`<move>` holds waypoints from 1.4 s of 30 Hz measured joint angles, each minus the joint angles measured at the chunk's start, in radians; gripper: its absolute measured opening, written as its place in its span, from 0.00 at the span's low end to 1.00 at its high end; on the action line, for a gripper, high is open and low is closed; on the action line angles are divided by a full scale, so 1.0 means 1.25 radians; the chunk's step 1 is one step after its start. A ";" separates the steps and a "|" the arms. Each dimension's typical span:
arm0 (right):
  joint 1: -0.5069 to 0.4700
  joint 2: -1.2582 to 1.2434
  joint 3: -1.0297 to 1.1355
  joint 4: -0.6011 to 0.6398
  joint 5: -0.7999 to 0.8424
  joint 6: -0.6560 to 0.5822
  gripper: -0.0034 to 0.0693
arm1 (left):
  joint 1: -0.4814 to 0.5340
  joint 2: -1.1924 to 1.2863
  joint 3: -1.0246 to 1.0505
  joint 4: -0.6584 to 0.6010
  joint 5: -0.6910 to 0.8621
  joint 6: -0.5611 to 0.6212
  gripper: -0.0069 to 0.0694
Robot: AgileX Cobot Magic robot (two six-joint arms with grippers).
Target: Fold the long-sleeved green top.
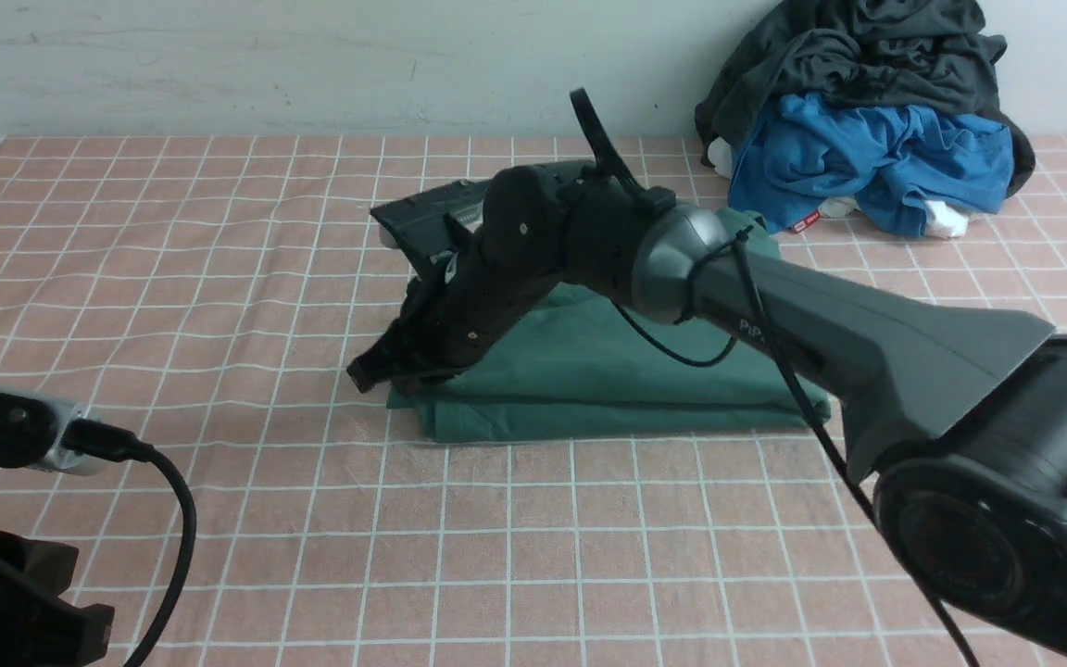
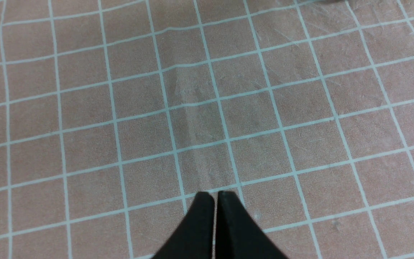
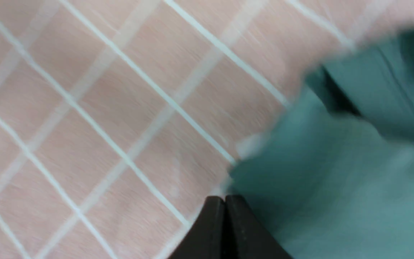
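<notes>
The green long-sleeved top (image 1: 608,371) lies folded into a flat rectangle in the middle of the checked tablecloth. My right arm reaches across it from the right, and my right gripper (image 1: 362,375) is low at the fold's near left corner. The right wrist view is blurred. It shows my right gripper (image 3: 225,198) shut at the edge of the green long-sleeved top (image 3: 336,180), with no cloth visible between the fingers. My left gripper (image 2: 215,193) is shut and empty over bare tablecloth. The left arm's wrist camera (image 1: 15,431) and part of its gripper show at the front view's lower left.
A pile of clothes sits at the back right against the wall, with a dark grey-black garment (image 1: 867,65) on top of a bright blue one (image 1: 876,162). The pink checked tablecloth (image 1: 172,259) covers the table.
</notes>
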 joint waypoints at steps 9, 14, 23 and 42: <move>0.002 -0.224 -0.222 -0.362 0.236 -0.007 0.03 | 0.000 0.000 0.000 0.000 0.003 0.000 0.09; -0.028 -0.424 -0.221 -0.463 0.251 0.012 0.03 | 0.000 0.000 0.000 0.000 0.004 0.000 0.09; -0.068 -0.785 0.254 -0.258 0.213 -0.001 0.03 | 0.000 0.000 0.000 0.000 0.005 0.000 0.09; -0.068 -1.213 1.429 -0.170 -0.446 -0.001 0.03 | 0.000 0.000 0.000 0.000 0.006 0.000 0.09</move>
